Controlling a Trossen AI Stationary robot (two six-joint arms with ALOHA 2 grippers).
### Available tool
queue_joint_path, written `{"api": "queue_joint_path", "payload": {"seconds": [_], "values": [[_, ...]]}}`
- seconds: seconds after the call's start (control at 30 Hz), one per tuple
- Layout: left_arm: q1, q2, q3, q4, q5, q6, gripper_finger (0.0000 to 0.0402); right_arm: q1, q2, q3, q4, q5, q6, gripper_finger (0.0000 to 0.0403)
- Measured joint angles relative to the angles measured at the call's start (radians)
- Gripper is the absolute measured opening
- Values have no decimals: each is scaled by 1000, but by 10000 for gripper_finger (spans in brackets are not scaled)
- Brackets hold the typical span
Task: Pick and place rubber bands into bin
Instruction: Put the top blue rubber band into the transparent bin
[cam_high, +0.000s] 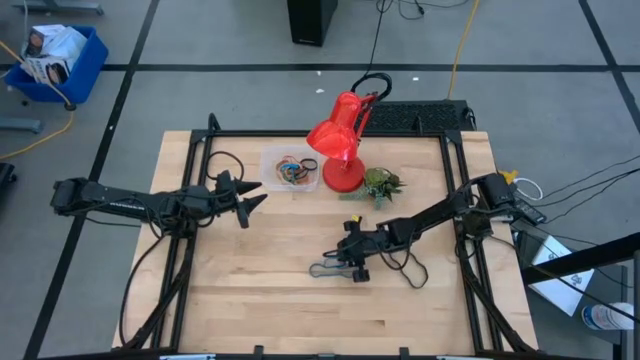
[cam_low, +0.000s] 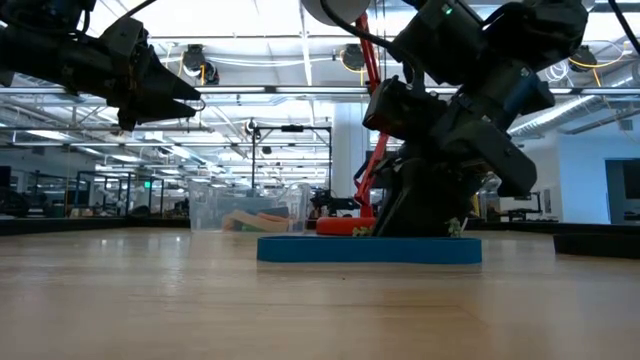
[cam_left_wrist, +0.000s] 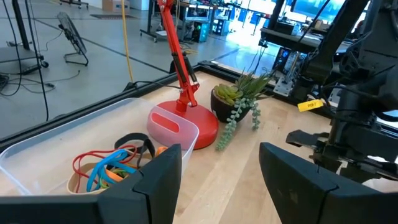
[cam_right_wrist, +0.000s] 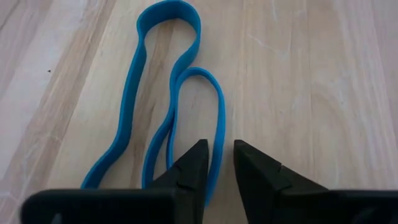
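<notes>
Blue rubber band (cam_right_wrist: 176, 112) lies under your right gripper (cam_right_wrist: 216, 163), whose fingers nearly meet astride one strand. Your left gripper (cam_high: 252, 205) hangs spread beside the bin (cam_high: 270, 160); red lamp (cam_high: 338, 140) and plant (cam_high: 381, 184) stand near.

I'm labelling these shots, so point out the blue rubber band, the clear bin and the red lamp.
blue rubber band (cam_right_wrist: 134, 93), right wrist view, long left strand.
clear bin (cam_high: 270, 158), high view, left rim.
red lamp (cam_high: 330, 137), high view, shade.

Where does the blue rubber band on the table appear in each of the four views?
High view: the blue rubber band lies on the wood, at the right gripper.
Low view: a flat blue strip in the middle, under the right arm.
Left wrist view: not visible.
Right wrist view: a folded loop, one strand between the fingertips.
Shared landmark: the red lamp, seen in the high, low and left wrist views.
</notes>
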Motion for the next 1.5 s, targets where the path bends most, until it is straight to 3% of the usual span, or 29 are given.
{"api": "queue_joint_path", "payload": {"seconds": [0.23,0.57,1.17,1.33,1.5], "values": [[0,0,0,0,0,0,223,0,0,0,-4,6,-6,8],[0,0,0,0,0,-1,223,1,-34,-4,-9,19,-56,1],[0,1,0,-13,-1,3,223,0,-559,-3,-122,448,-296,0],[0,1,0,-14,-1,3,223,-3,-597,-3,-144,459,-297,0],[0,1,0,-18,-2,3,223,-46,-557,-3,-117,452,-284,0]]}}
